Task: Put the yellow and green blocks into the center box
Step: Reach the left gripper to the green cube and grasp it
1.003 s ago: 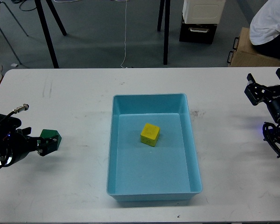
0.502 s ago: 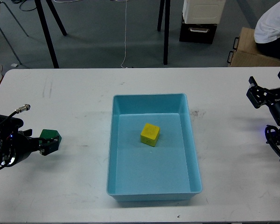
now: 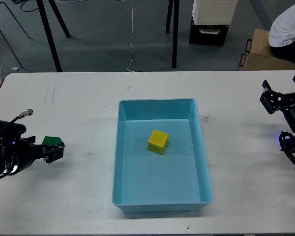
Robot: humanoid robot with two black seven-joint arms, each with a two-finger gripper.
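A yellow block [image 3: 158,141] lies inside the light blue box [image 3: 203,162] at the table's centre. A green block [image 3: 51,142] sits at the far left of the table, between the fingers of my left gripper [image 3: 53,149], which is shut on it. The lower part of the block is hidden by the gripper's fingers. My right gripper [image 3: 284,91] is at the table's right edge, open and empty, far from the box.
The white table [image 3: 88,98] carries only the box and the two blocks. Behind it stand black stand legs [image 3: 49,34], a white container on a black case [image 3: 211,19] and a cardboard box [image 3: 258,54]. A seated person [image 3: 287,27] is at the top right.
My left gripper with the green block has hardly moved. The right arm has shifted a little to the right. The yellow block has not moved.
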